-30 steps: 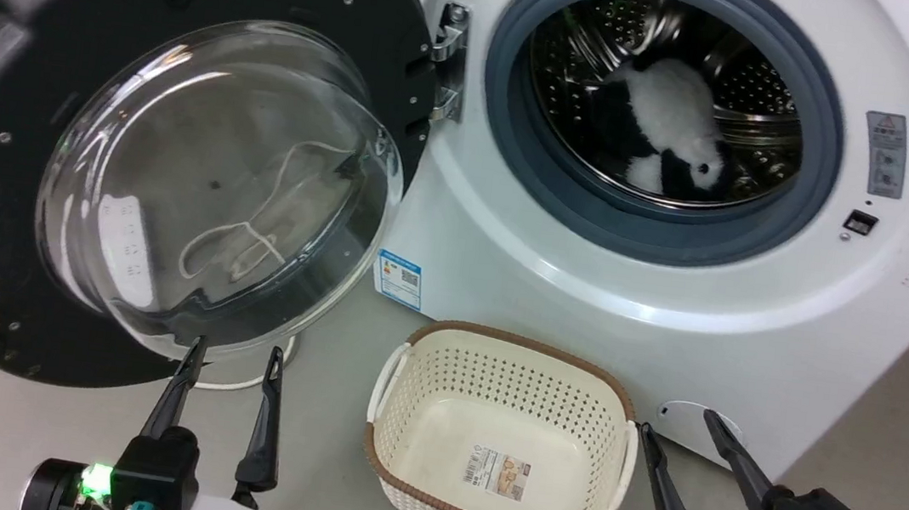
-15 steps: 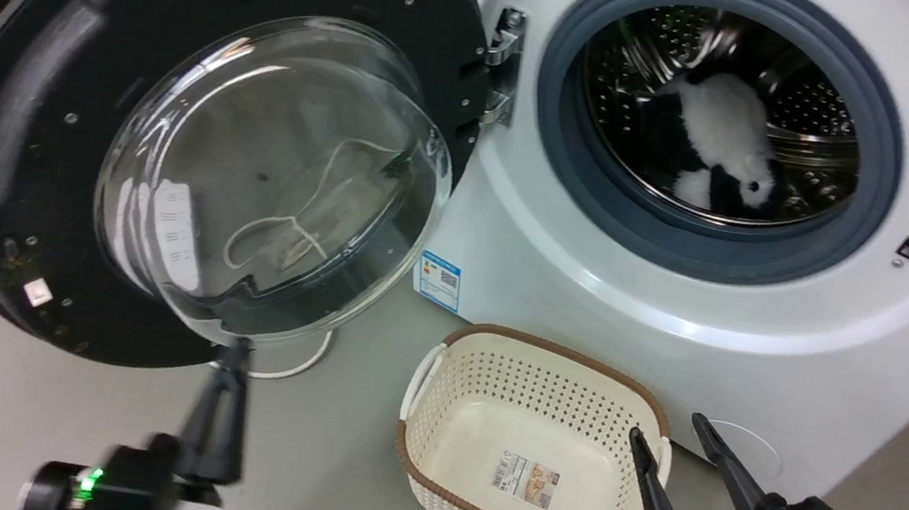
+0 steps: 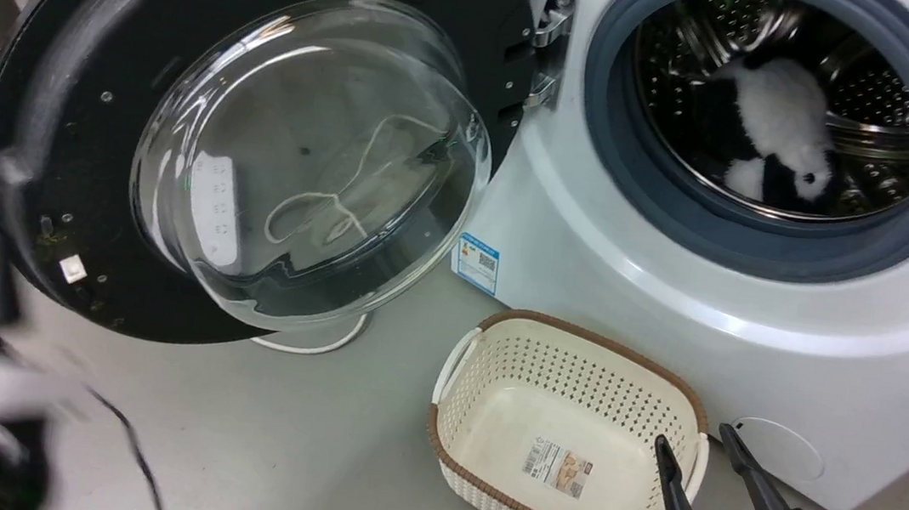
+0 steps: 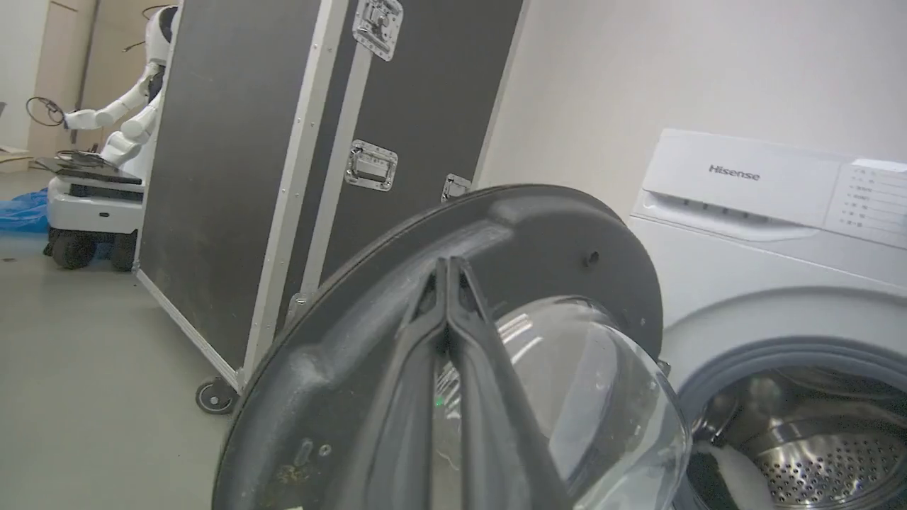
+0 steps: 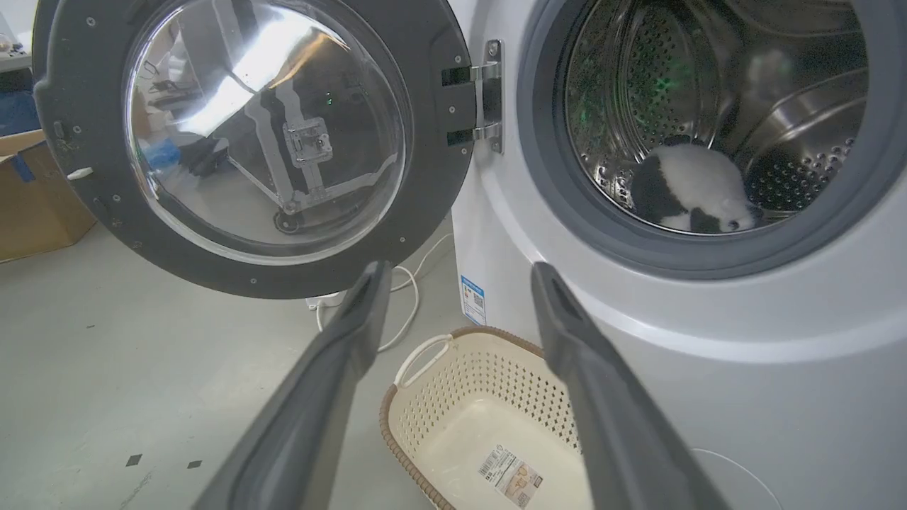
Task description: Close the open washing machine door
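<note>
The left gripper (image 4: 448, 263), jaws pressed together and empty, points at the black rim of the washing machine door (image 3: 262, 139), which stands swung wide open on its hinge (image 3: 555, 23). Right of that, inside the washing machine (image 3: 592, 245), lies a black-and-white plush toy (image 3: 777, 129). A cream basket (image 3: 544, 368) sits on the floor (image 3: 271, 439) in front; the right gripper (image 3: 693, 434), jaws apart, hovers by its right rim.

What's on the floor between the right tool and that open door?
In the head view, a cream perforated basket, then bare grey floor toward the door.
</note>
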You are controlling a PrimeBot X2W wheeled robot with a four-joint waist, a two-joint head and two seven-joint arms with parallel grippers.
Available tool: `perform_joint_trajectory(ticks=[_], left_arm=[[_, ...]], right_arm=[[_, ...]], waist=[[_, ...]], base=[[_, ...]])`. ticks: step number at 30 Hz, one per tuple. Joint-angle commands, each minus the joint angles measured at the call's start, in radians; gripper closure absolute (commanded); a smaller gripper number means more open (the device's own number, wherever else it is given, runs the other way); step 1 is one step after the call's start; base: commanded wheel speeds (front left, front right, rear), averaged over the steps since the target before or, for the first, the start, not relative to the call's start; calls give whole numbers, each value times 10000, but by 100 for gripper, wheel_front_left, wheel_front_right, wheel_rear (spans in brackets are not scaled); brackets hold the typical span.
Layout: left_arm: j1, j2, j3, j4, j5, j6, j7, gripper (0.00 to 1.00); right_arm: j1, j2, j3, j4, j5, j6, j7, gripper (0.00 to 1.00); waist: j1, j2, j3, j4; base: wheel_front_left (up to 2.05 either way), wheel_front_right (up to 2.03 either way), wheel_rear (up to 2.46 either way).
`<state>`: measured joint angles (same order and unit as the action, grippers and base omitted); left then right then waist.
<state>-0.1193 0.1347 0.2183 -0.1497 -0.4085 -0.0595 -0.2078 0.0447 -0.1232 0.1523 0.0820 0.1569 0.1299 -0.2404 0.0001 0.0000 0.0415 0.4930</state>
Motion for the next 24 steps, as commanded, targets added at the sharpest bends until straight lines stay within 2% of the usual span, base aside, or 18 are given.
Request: perform_joint_trajectory(ticks=[1,4,6,12,16,19,24], left_arm=[[-418,179,254,98,-378,-69,151,100],[-1653,855,1158,690,-1726,-62,1041,100],[-2366,1519,1688,1201,-2252,-27,1506,100],[-3972,2927,2534,3402,-3546,542,3577,100],[-4685,3375,2834,4825,-4213,1170,4866,100],[-4777,3784,2600,5572,-4158,1294,5609,100],[-5312,3823,2875,6517,-4676,1651,6119,100]], right_arm=[[194,-81,10,-60,-27,8,-99,0],[172,-203,39,-137,-11,8,-162,0],[92,-335,66,-186,-23,8,-203,0],[-52,-517,139,-315,76,8,-214,0],[-156,-652,297,-328,127,8,-214,0],[-251,-698,351,-334,160,8,-214,0],[-310,-802,419,-371,199,8,-214,0]], waist=[[-1,0,89,-13],[-1,0,341,-112],[-1,0,520,-202],[-1,0,780,-623],[-1,0,948,-865],[-1,0,1058,-1038],[-1,0,1182,-1215]], base=[[0,0,0],[0,0,0],[0,0,0],[0,0,0],[0,0,0],[0,0,0],[0,0,0]])
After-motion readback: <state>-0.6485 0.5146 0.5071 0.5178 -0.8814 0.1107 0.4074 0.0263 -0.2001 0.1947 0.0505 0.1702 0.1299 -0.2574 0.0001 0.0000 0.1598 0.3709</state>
